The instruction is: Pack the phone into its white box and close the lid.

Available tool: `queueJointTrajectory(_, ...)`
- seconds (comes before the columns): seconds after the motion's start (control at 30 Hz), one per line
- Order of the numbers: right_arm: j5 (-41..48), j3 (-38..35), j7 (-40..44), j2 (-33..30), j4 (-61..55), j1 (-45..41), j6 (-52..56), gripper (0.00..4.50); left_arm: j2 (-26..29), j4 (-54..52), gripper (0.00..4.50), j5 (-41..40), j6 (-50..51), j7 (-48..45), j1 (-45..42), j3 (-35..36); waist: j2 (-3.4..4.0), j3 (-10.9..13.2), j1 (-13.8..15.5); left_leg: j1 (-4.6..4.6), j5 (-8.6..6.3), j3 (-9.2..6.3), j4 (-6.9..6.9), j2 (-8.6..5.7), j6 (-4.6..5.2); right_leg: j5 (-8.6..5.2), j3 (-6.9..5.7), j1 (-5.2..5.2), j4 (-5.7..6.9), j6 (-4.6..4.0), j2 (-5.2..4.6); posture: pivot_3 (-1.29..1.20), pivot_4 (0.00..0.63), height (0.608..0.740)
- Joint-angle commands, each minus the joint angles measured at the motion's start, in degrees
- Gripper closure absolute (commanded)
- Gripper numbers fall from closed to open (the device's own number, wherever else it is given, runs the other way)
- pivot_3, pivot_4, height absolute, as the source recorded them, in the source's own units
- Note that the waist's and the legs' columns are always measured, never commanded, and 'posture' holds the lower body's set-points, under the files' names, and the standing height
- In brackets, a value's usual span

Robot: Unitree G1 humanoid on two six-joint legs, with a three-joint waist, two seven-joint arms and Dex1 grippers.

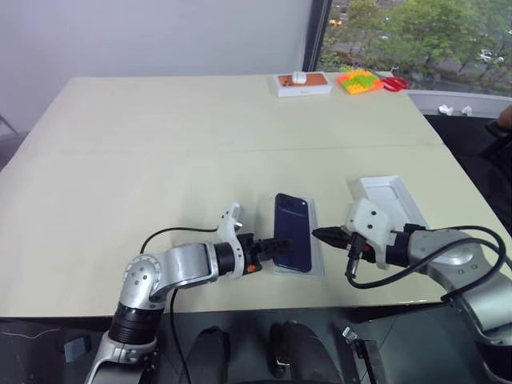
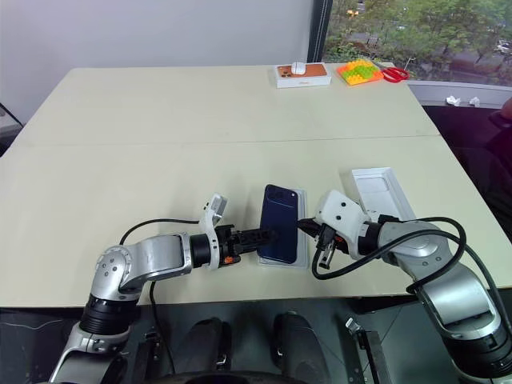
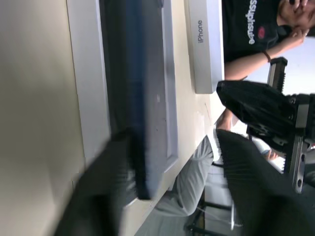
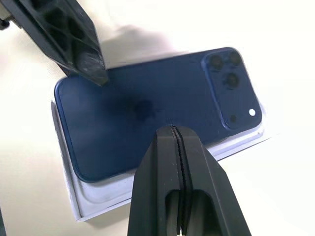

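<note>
The dark navy phone (image 1: 292, 232) lies back up in the shallow white box (image 1: 315, 250) near the table's front edge, a little askew, with the box's rim showing around it. My left gripper (image 1: 276, 246) is open at the phone's left long edge; one finger (image 3: 98, 191) is over the phone and the other (image 3: 256, 187) stands well away. My right gripper (image 1: 320, 234) is shut with nothing in it, its tip (image 4: 172, 132) just over the phone's right long edge. The white lid (image 1: 392, 198) lies to the right, with "iPhone" lettering on its side (image 3: 201, 44).
At the far edge of the table stand a small box with orange print (image 1: 304, 83), a bright block toy (image 1: 358, 80) and red scissors (image 1: 394, 82). A person in a dark shirt (image 3: 256, 29) is beyond the table's right side. The table's front edge (image 1: 264, 308) is close.
</note>
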Motion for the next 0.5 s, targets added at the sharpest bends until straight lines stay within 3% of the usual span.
queueJointTrajectory(0.03,0.41,-1.04,-0.49,-0.89,-0.83,-0.79,-1.04,4.5,2.45,-1.49,0.03,-1.19,1.68,-5.44,-2.14,0.89,0.0,0.0,0.0,0.0,0.0,0.0,0.0,0.0,0.0,0.0,-0.01,0.0,0.0,0.0,0.0,0.0,0.15,0.74)
queueJointTrajectory(0.1,0.38,-0.96,-0.72,-0.86,-0.66,-1.13,-1.01,4.5,4.96,-1.14,0.03,-1.19,2.63,-8.43,-2.5,1.07,0.0,0.0,-0.1,0.01,0.0,0.0,-0.01,0.0,0.0,0.0,-0.02,0.01,0.0,0.0,0.01,0.0,0.15,0.74)
queueJointTrajectory(0.33,-0.14,-0.07,-2.36,-0.35,0.97,-3.56,-0.53,4.5,22.85,-0.61,0.03,-0.77,8.38,-20.57,-6.19,0.8,0.01,0.01,-0.1,0.02,0.0,-0.02,-0.04,0.05,0.0,-0.01,-0.11,-0.01,-0.01,-0.02,0.06,0.0,0.15,0.74)
queueJointTrajectory(0.43,-0.57,0.94,-3.15,0.03,1.98,-4.65,-0.65,4.5,27.55,0.53,0.03,4.4,9.86,-29.37,-7.14,2.91,0.01,0.01,-0.11,-0.02,0.0,-0.02,-0.06,0.04,0.01,-0.02,-0.11,-0.01,-0.12,-0.02,0.03,0.0,0.15,0.74)
queueJointTrajectory(0.5,-1.23,1.84,-4.07,0.21,2.78,-5.5,-0.4,4.5,30.45,-0.63,0.03,13.16,9.39,-38.04,-7.32,3.95,0.02,0.02,-0.17,-0.06,0.0,0.0,-0.07,0.04,0.01,-0.01,-0.11,-0.01,-0.23,-0.03,0.04,0.0,0.15,0.74)
